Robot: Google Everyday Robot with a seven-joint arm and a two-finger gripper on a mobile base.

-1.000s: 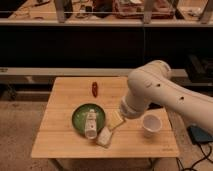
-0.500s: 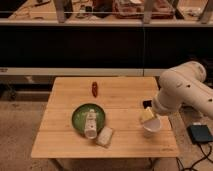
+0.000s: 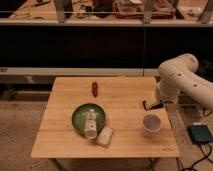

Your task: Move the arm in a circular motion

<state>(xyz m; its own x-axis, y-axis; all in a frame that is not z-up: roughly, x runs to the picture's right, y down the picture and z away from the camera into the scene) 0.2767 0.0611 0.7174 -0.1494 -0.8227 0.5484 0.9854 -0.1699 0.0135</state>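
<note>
Reaching in from the 3 o'clock side of the wooden table (image 3: 65, 100), the arm (image 3: 182, 80) bends at a rounded elbow and slopes down toward the board. Its gripper (image 3: 151, 105), the pale yellowish tip, hangs well clear of the surface just inside the table's 3 o'clock edge. Whether it is clenched or released cannot be told from this view.

Items noted on the table:
- a white cup (image 3: 151, 124) just beside the gripper, at its 6 o'clock, apart from it;
- a green plate (image 3: 79, 116) near the table's centre, with a white bottle (image 3: 90, 125) lying across its 5 o'clock rim;
- a pale packet (image 3: 105, 136) close to the bottle's lower end (contact cannot be confirmed);
- a small red object (image 3: 94, 89) at the plate's 12 o'clock, well apart.

Assessment: the task's thing is the arm itself, so there is nothing to take hold of. It appears thick, stiff and heavy. A circle swept at this height would likely pass over the cup, which looks light and easily tipped, so keeping this clearance above the table seems advisable.
</note>
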